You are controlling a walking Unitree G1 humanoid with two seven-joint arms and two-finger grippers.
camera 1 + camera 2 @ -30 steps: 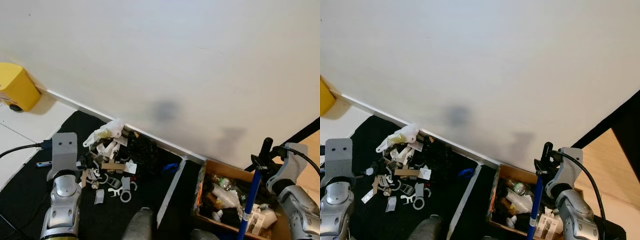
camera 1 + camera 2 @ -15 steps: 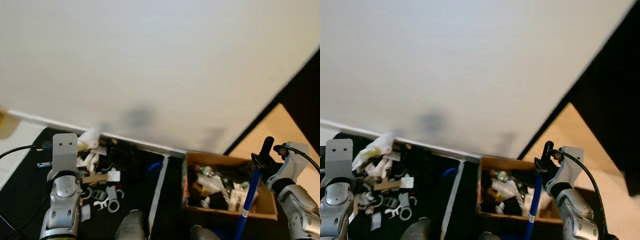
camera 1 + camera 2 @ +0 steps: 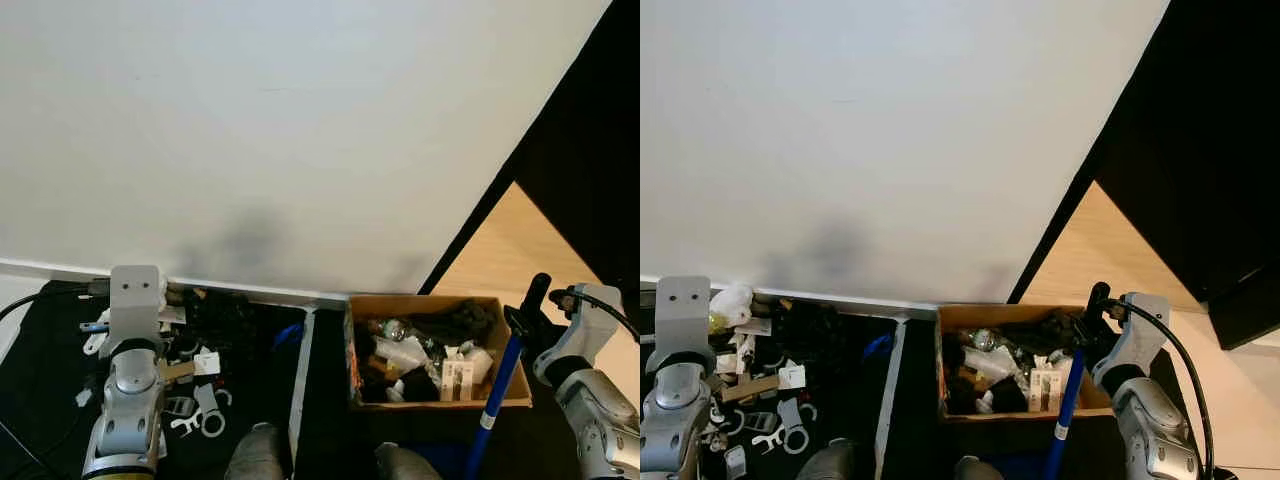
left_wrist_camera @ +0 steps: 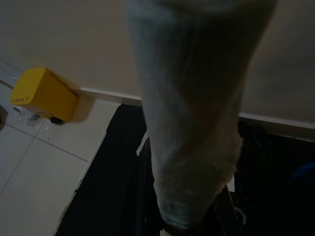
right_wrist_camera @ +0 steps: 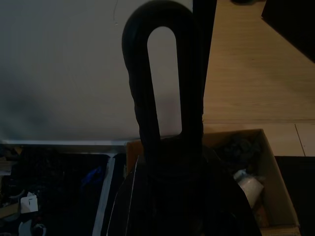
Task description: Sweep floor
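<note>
Scattered litter [image 3: 205,340], white plastic bits, scraps and dark pieces, lies in a heap on a black mat [image 3: 40,400] against the white wall. My right gripper [image 3: 530,310] is shut on the blue broom handle [image 3: 495,395], which slants down past a cardboard box [image 3: 440,405]. In the right wrist view the handle's black loop end [image 5: 162,73] stands upright close before the camera. My left arm [image 3: 130,400] is raised at the left beside the heap. A thick pale grey shaft [image 4: 192,123] fills the middle of the left wrist view.
The cardboard box [image 3: 940,365] holds bottles, wrappers and dark rubbish. A white strip [image 3: 300,370] lies on the mat between heap and box. Wood floor [image 3: 500,250] and a dark cabinet [image 3: 590,150] are to the right. A yellow object [image 4: 44,96] sits by the wall, left of the mat.
The camera has swung right: the heap and box slid left in the picture, and the wood floor and dark cabinet came into view. Both arms keep their pose.
</note>
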